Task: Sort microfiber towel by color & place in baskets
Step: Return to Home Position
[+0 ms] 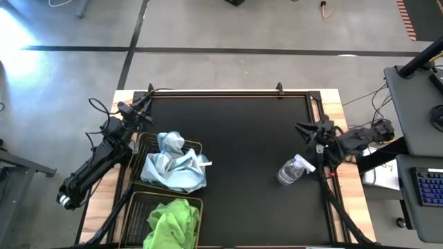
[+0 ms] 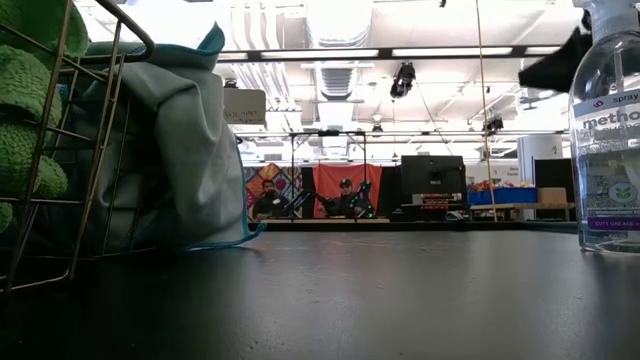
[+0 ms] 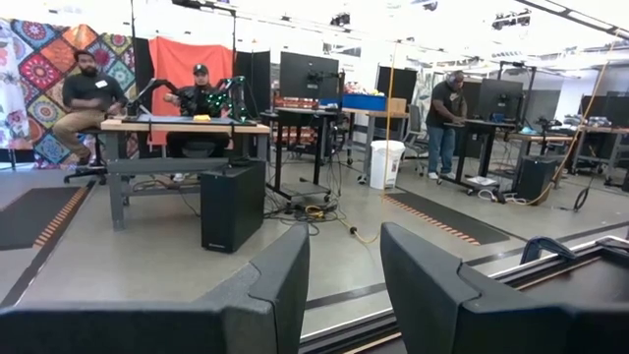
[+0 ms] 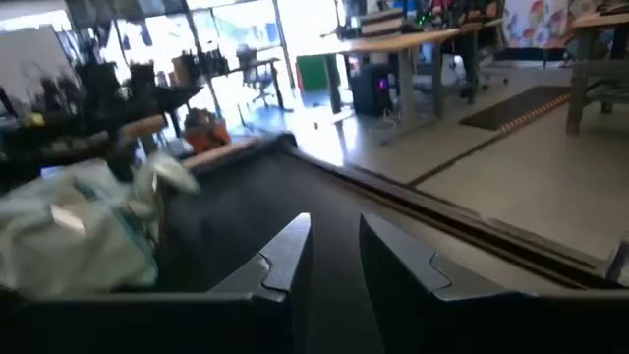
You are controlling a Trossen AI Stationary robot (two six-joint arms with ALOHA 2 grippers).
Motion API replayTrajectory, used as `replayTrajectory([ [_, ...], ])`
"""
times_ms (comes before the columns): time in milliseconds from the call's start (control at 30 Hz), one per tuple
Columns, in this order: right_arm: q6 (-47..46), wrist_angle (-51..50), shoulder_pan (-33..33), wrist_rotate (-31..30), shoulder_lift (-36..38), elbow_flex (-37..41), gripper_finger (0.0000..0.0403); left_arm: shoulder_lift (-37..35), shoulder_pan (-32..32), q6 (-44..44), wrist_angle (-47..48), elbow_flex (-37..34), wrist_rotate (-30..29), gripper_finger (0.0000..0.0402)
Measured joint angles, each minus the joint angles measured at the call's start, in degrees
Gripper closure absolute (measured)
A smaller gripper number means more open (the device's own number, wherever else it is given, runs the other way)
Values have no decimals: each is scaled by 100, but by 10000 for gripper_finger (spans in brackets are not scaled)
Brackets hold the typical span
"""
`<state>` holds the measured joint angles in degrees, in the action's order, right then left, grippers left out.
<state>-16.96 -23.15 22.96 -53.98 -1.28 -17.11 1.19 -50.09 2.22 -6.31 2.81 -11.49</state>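
Pale blue-white towels (image 1: 172, 164) are heaped in the farther wire basket (image 1: 142, 142), and one spills over its right rim toward the table. In the low view this heap (image 2: 175, 150) hangs over the mesh. Lime green towels (image 1: 172, 220) fill the nearer basket (image 1: 136, 207), and they show again behind the wire (image 2: 20, 90). My left gripper (image 1: 147, 97) hovers open by the table's far left corner (image 3: 344, 270), facing the room. My right gripper (image 1: 301, 129) is open at the right edge (image 4: 334, 258), facing the blue heap (image 4: 69, 236).
A clear plastic spray bottle (image 1: 294, 169) stands on the black mat near my right gripper and looms at the right of the low view (image 2: 608, 130). The mat's middle (image 1: 242, 145) is bare. People sit at desks in the room beyond (image 3: 147, 98).
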Motion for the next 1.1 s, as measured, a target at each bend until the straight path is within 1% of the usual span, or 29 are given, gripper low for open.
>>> replayTrajectory([
  [233, -373, -87, -2, 20, 57, 495, 329, 4, -2, 0, -7, 0, 1, 288],
  [500, -1047, 33, -2, 72, 46, 990, 330, 7, -1, 0, -7, 0, 1, 288],
  [633, -994, 114, 0, 594, 5, 1000, 330, 7, -2, 0, -6, 0, 2, 288],
  [867, -921, 320, 2, 1892, 4, 1050, 330, 7, -1, 0, -7, 0, 1, 288],
  [1100, -839, 538, 2, 2831, 3, 1080, 330, 7, -2, 0, -4, 0, 1, 288],
])
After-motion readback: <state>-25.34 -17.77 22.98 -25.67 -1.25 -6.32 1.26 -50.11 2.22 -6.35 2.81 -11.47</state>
